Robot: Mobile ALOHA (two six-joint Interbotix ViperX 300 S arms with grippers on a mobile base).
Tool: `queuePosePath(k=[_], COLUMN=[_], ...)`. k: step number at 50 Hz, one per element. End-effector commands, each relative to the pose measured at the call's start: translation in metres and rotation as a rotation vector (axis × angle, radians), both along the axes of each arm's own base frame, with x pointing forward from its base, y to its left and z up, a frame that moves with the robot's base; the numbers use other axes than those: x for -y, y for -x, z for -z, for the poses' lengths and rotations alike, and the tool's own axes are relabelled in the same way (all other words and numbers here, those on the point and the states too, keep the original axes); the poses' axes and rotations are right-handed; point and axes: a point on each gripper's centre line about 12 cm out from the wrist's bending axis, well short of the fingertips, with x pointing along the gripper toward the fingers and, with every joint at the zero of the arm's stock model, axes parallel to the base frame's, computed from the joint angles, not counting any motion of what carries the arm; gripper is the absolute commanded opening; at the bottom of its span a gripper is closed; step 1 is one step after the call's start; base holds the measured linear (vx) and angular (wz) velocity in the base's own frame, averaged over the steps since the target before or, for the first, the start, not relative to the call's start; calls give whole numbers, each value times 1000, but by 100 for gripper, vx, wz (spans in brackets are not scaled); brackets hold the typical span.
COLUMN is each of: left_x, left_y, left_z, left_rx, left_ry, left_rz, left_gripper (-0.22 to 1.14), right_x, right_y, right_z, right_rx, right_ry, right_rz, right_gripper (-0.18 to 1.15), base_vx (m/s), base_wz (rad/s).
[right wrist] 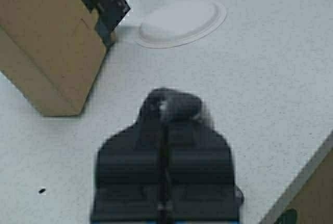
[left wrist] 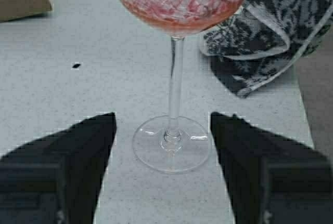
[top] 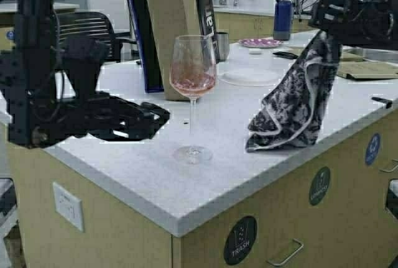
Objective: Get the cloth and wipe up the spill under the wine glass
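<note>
Left arm: extended low over the table point(top: 155, 187), forearm roughly level, its hand point(top: 158, 119) just above the surface with the two fingers point(left wrist: 86, 156) spread wide apart, short of the wine glass point(top: 193, 81) and touching neither the foot nor the stem. Right arm: raised high at the right, wrist roughly level; its hand point(top: 323, 32) has the fingers pressed together, pinching the top of the cloth point(top: 292, 106), which hangs beneath it.
</note>
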Motion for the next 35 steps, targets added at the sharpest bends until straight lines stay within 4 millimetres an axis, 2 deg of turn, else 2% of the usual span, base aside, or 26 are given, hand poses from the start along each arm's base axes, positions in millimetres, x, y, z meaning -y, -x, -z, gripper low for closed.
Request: queuePosePath(k=[1, 7, 15, 26, 35], left_x=[-11, -18, -20, -14, -8], left_y=[12, 18, 16, 3, -9], left_z=[-34, -55, -84, -134, -182], left_rx=[48, 79, 120, 157, 161], left_ry=[30, 47, 73, 107, 129], left_rz=[-32, -55, -75, -91, -100], left_gripper=[91, 91, 91, 91, 91], right_x=[-7, -12, -13, -16, -16], right_y=[6, 9, 12, 16, 18], right_z=[-23, -40, -73, -129, -159], right_rx=[23, 0, 6, 21, 43], right_ry=[17, 33, 42, 92, 125], right_rz=[-61, -99, -115, -148, -158], right_gripper=[6, 6, 6, 6, 6], base_vx=[0, 0, 0, 0, 0], base_wz=[0, 0, 0, 0, 0])
